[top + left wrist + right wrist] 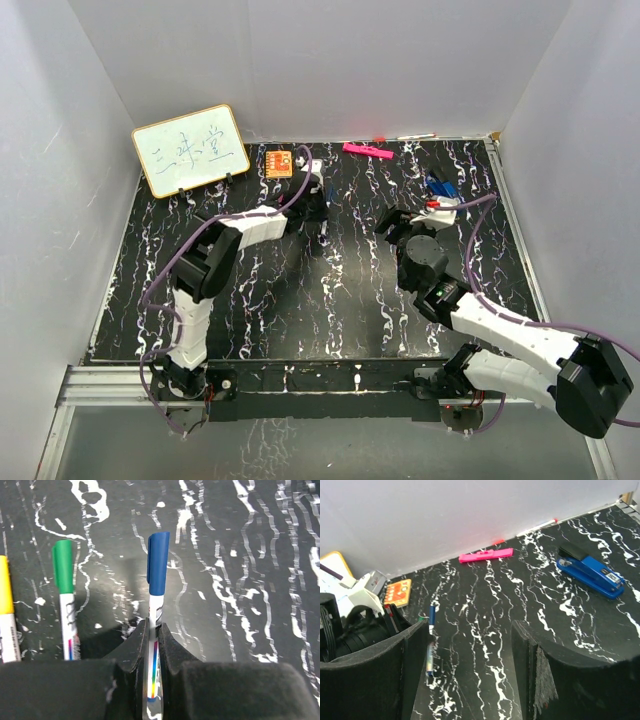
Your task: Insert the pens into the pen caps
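**While left gripper pinches blue-capped pen, right gripper gapes with nothing in it**

As seen in the left wrist view, the left gripper (152,647) is clamped tight on a white pen (156,615) at frame centre, its blue cap (158,562) on and pointing up-frame. Barrel print is too small to read.

Capped pens counted there: three, with a green-capped pen (65,595) left of it and a yellow-capped pen (6,610) at the left edge, both lying on the table (330,300).

The whiteboard (190,150), upper left, has handwriting that looks like 三味堂. One orange card (279,162), one pink bar-shaped object, one blue stapler (440,187).

The left arm reaches to upper centre, wrist down. The right gripper (470,670) is wide apart, and its arm angles from lower right to centre right.
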Motion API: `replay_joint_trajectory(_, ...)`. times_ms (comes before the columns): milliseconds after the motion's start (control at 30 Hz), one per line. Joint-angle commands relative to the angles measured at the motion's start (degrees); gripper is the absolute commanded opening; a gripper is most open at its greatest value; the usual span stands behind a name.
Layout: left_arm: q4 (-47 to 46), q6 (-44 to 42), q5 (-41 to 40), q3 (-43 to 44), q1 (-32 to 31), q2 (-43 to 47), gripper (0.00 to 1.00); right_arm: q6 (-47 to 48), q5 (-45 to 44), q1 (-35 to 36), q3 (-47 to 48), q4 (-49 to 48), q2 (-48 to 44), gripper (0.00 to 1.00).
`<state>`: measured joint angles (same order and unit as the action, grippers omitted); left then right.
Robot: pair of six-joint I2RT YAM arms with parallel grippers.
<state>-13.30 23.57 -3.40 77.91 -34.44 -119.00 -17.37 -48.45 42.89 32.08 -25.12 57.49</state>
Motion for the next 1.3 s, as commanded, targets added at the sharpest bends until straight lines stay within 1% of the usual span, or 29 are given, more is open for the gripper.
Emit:
replay_joint_trajectory(0,7.4,-1.4,-2.5,4.6,1.0,-2.4,0.00,-2.2,-3.1,-0.6,-0.9,2.0,-0.6,0.64)
replay_joint_trajectory(67,7.7,-1.2,-2.6,4.7,1.2,-3.3,0.01,-2.8,-3.1,-0.8,-1.2,2.2,-0.1,0.65)
replay_joint_trajectory(300,8.9,-0.9,-2.7,6.3,1.7,-6.5,0.16,-4.2,-3.4,-1.1,-1.3,3.8,1.9,0.67)
replay_joint_trajectory(400,8.1,-0.2,-1.4,6.0,1.9,-6.1,0.27,-4.7,-3.8,-1.3,-1.5,4.5,2.5,0.68)
replay_joint_trajectory(600,8.1,0.2,-1.6,6.0,1.9,-3.4,0.44,-5.1,-4.3,-1.8,-1.6,4.9,3.1,0.74)
replay_joint_trajectory(667,8.2,0.3,-1.4,5.7,1.9,-1.7,0.50,-5.0,-4.9,-2.0,-1.5,4.9,2.9,0.77)
replay_joint_trajectory(767,6.8,0.9,0.2,3.6,2.0,2.7,0.64,-5.0,-6.0,-3.1,-1.6,4.8,2.0,0.81)
replay_joint_trajectory(800,5.9,1.3,0.9,2.6,2.0,4.4,0.66,-5.2,-6.2,-3.8,-1.9,4.9,1.4,0.81)
replay_joint_trajectory(867,4.1,2.2,1.1,0.3,1.9,9.0,0.69,-5.9,-5.1,-6.0,-2.6,4.9,0.0,0.83)
replay_joint_trajectory(933,3.0,2.7,0.2,-1.9,2.0,12.7,0.73,-7.3,-2.0,-10.1,-3.5,5.0,-1.5,0.84)
replay_joint_trajectory(1000,3.2,2.6,-1.2,-3.5,2.4,15.9,0.77,-9.8,1.3,-15.4,-3.9,7.7,-2.7,0.87)
replay_joint_trajectory(1067,3.9,2.4,-2.6,-5.8,3.1,19.1,0.79,-13.4,4.3,-22.2,-3.8,10.7,-3.9,0.88)
replay_joint_trajectory(1167,4.0,2.5,-4.3,-10.0,5.2,24.8,0.81,-16.8,6.6,-28.6,-4.2,13.3,-6.5,0.88)
replay_joint_trajectory(1200,4.4,2.7,-5.0,-11.3,6.1,26.7,0.93,-17.8,6.5,-29.9,-4.5,13.8,-7.4,0.89)
replay_joint_trajectory(1233,5.0,2.9,-5.7,-12.6,7.2,28.4,0.98,-18.9,5.8,-31.0,-4.7,14.5,-8.2,0.90)
replay_joint_trajectory(1267,5.9,3.0,-6.4,-13.8,8.5,30.4,0.98,-20.0,4.7,-32.1,-4.8,15.4,-9.1,0.91)
